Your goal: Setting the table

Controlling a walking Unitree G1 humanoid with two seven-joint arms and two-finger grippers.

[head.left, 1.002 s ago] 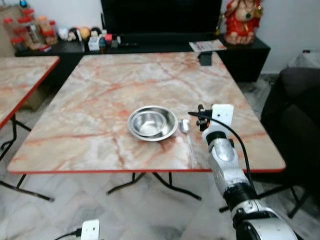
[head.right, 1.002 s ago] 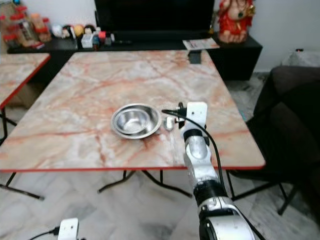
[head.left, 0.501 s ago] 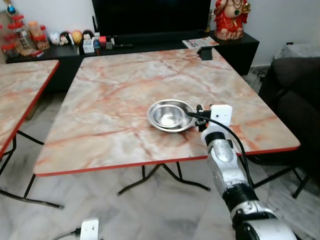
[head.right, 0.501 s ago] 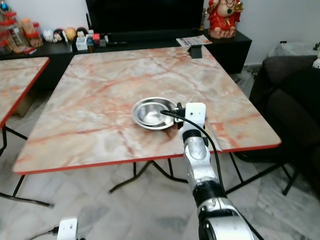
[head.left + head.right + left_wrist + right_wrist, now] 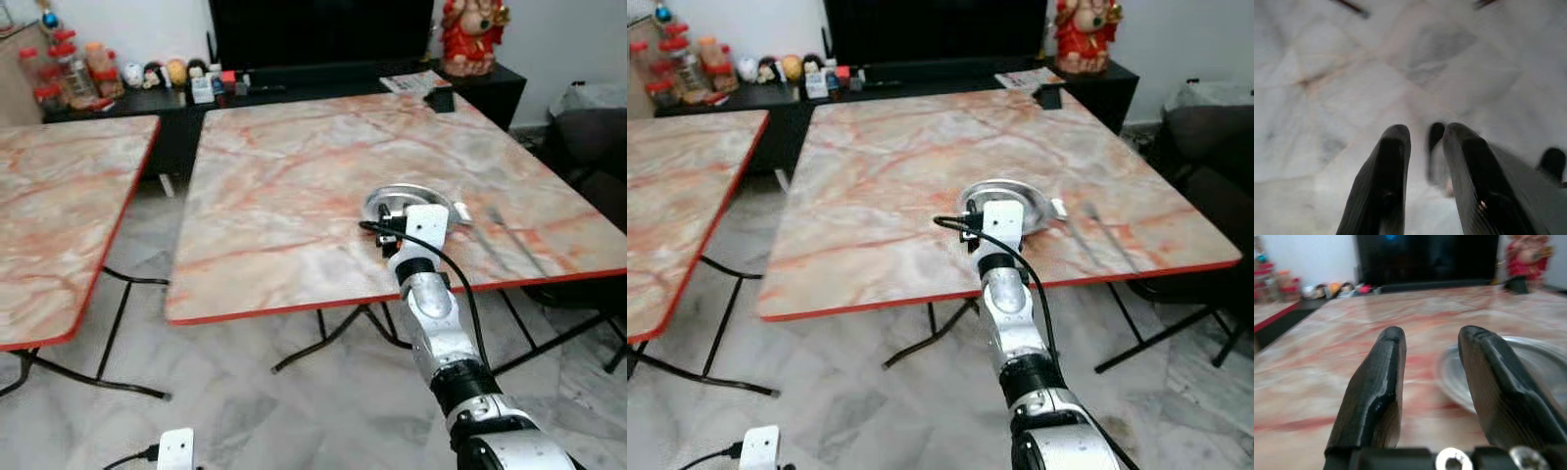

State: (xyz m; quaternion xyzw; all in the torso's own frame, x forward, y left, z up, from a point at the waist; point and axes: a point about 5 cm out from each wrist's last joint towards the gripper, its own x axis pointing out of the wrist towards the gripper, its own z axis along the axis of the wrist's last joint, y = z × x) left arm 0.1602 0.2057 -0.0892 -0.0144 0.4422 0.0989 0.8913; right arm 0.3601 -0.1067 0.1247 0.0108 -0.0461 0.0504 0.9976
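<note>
A steel bowl (image 5: 400, 199) sits near the front right of the marble table (image 5: 294, 186). Just right of it lie a spoon (image 5: 1058, 208) and a long pale utensil (image 5: 1099, 235). My right arm is raised from below, and its white wrist housing (image 5: 427, 223) covers part of the bowl. In the right wrist view my right gripper (image 5: 1432, 340) is open and empty, low over the tabletop, with the bowl (image 5: 1533, 362) just beyond its fingertips. My left gripper (image 5: 1425, 134) hangs idle over the floor, fingers apart.
A second marble table (image 5: 59, 215) stands to the left, with a strip of tiled floor (image 5: 157, 323) between the two. Behind are a black TV cabinet with bottles (image 5: 88, 69) and a red statue (image 5: 470, 34). A dark sofa (image 5: 598, 137) is at the right.
The camera has swung, so the table now sits further right and the second table fills the left. My right gripper stays open beside the bowl.
</note>
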